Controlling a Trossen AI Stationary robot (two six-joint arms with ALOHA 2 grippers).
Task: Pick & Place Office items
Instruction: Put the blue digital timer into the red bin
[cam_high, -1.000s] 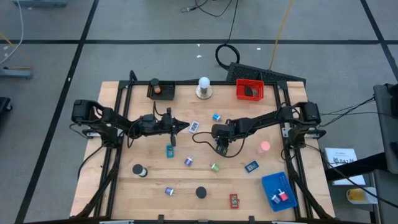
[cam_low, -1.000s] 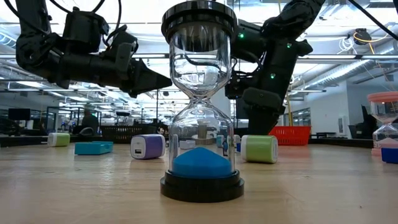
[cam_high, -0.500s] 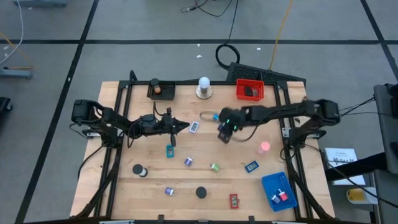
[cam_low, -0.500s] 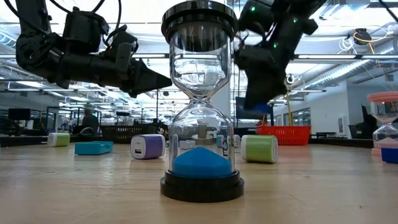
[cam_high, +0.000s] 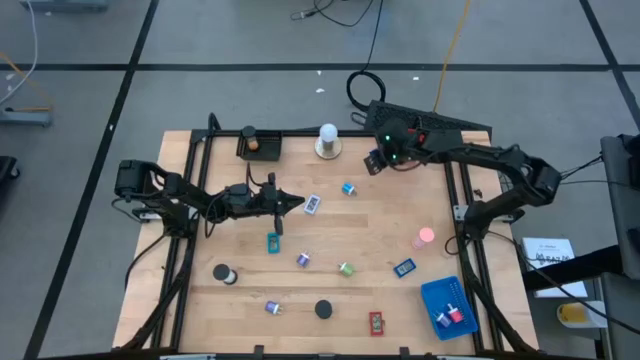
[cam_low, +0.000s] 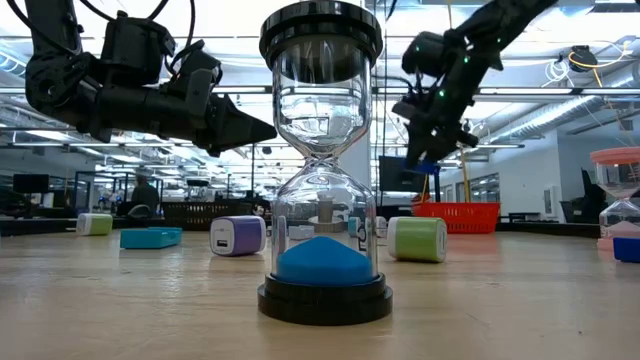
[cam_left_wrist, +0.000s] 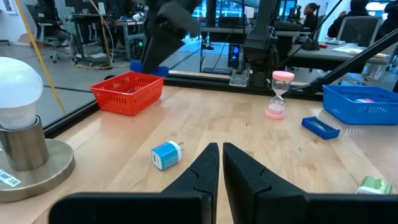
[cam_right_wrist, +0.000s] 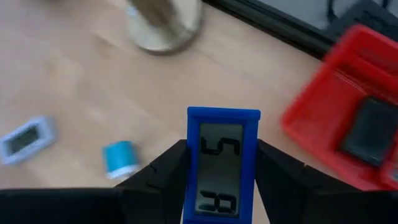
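My right gripper (cam_high: 375, 162) hangs above the table's far side, next to the red tray (cam_high: 402, 144), shut on a flat blue timer (cam_right_wrist: 222, 163) with a grey display. The same timer shows as a blue edge (cam_low: 428, 168) in the low view. A dark item (cam_right_wrist: 367, 132) lies in the red tray. My left gripper (cam_high: 298, 203) stays level and shut over the table's left middle, holding nothing. Loose items lie on the wood: a blue cube (cam_high: 347, 188), a white timer (cam_high: 312, 203), a teal piece (cam_high: 273, 241) and a pink hourglass (cam_high: 426, 237). My right gripper pinches the blue timer by its two long sides (cam_right_wrist: 194, 163) between its two fingers. The fingers slant down from above and lie along the timer. The timer is lifted clear of the table, display up toward the wrist camera.
A white bulb on a round base (cam_high: 328, 141) and a black tray (cam_high: 259, 144) stand on the far edge. The blue tray (cam_high: 447, 300) sits at the near right. Purple (cam_high: 303, 259), green (cam_high: 345, 268), blue (cam_high: 404, 268), red (cam_high: 376, 322) and black (cam_high: 322, 310) items dot the near half.
My right gripper has risen from the middle of the table with the blue timer and swung toward the far edge, up beside the red tray, rolling as it went. The timer is lifted clear. My left arm has kept still.
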